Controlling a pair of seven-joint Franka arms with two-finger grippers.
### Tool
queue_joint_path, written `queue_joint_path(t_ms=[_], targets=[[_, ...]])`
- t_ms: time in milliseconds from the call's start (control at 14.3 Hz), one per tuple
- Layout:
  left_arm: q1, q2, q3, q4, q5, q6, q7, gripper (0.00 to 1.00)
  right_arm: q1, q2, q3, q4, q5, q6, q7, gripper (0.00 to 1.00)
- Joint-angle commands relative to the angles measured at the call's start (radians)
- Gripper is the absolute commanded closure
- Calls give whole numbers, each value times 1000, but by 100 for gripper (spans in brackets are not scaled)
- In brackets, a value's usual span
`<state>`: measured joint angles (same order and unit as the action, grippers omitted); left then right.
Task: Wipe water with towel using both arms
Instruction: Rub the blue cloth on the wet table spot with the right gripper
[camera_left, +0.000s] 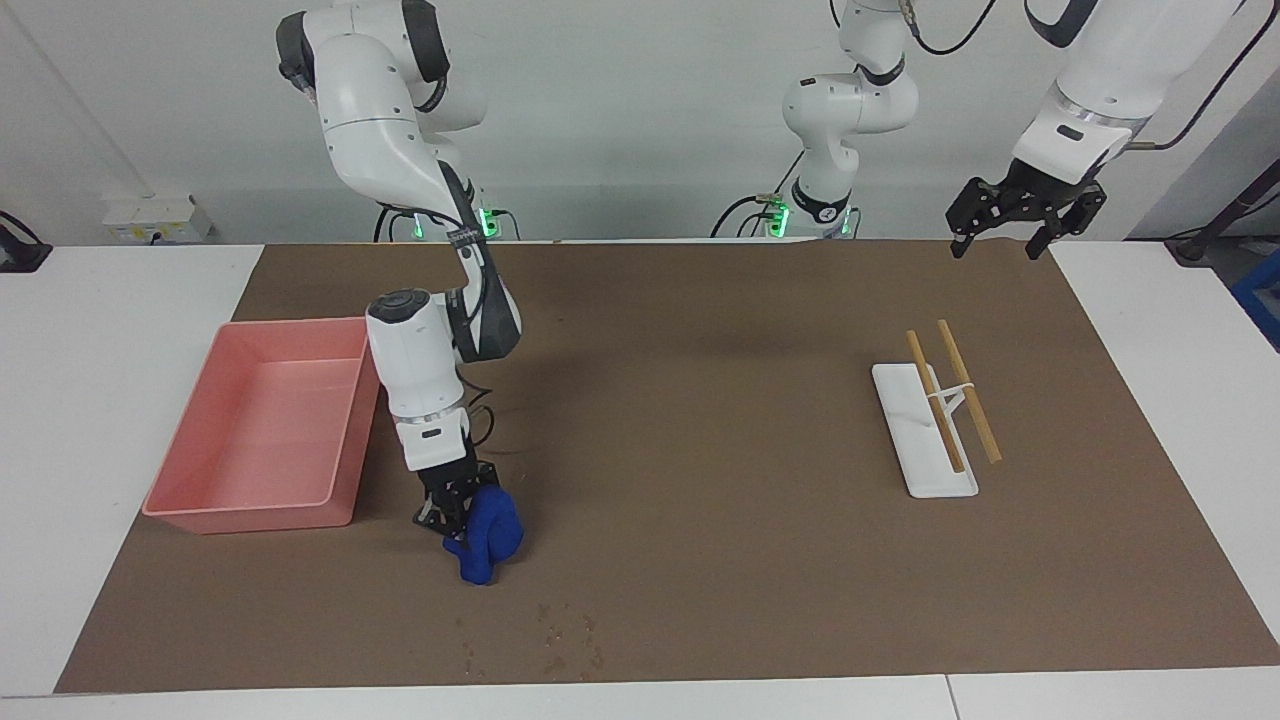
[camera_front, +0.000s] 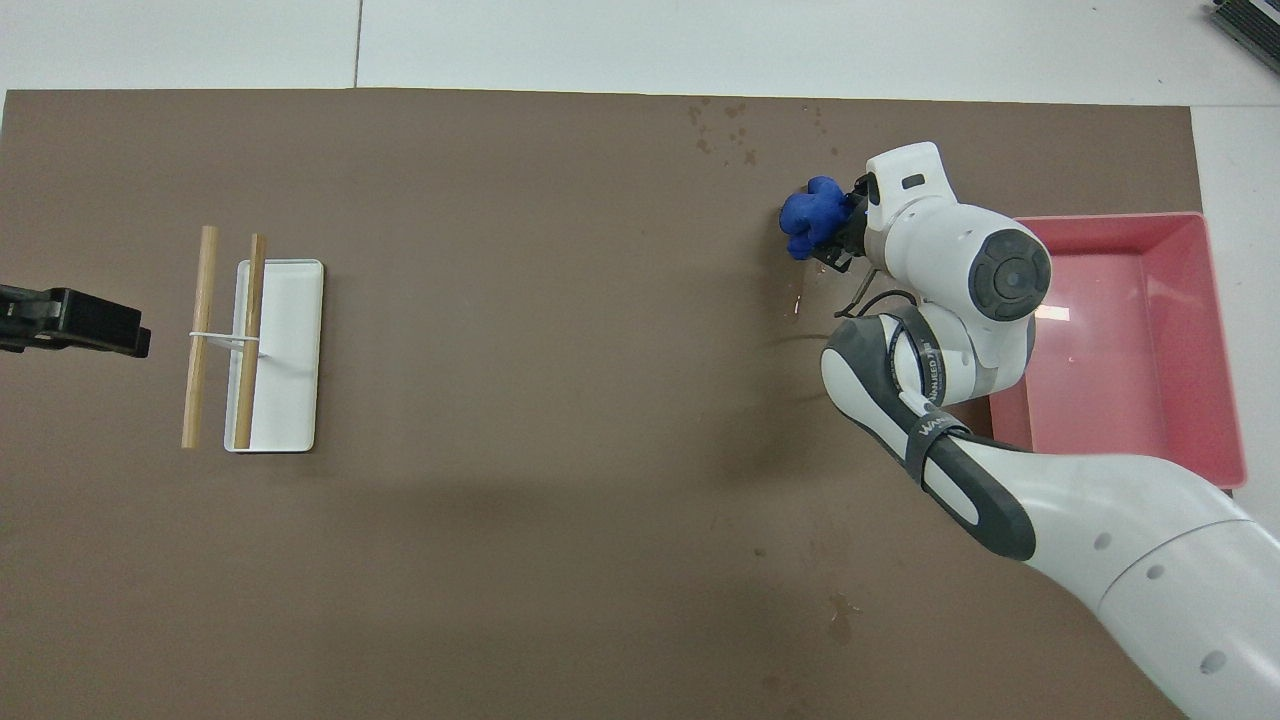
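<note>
The towel is a deep-blue lumpy bundle, and my right gripper is shut on it. The towel's lower end rests on the brown mat beside the pink tray. A short glossy streak of water lies just nearer to the robots than the towel. More water drops dot the mat near its farthest edge. My left gripper hangs open and empty, high over the left arm's end of the mat.
A pink tray stands empty at the right arm's end, close beside the right arm's wrist. A white stand carrying two wooden sticks sits toward the left arm's end.
</note>
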<state>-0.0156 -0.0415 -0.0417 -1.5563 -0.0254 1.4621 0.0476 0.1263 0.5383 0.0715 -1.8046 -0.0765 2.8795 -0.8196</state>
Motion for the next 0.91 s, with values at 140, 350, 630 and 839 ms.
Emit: queue_joint_path(t_ms=[140, 350, 630, 839], targets=[[-7, -1, 8, 19, -24, -39, 5, 0, 50, 26, 8, 1, 0, 27, 192, 100], [-9, 0, 6, 22, 10, -22, 8, 0, 78, 25, 8, -21, 0, 8, 361, 100], [-12, -17, 5, -7, 12, -29, 0, 0, 78, 11, 14, -21, 32, -109, 415, 100], [-6, -25, 6, -19, 12, -28, 0, 0, 62, -1, 13, -9, 30, -210, 395, 100]])
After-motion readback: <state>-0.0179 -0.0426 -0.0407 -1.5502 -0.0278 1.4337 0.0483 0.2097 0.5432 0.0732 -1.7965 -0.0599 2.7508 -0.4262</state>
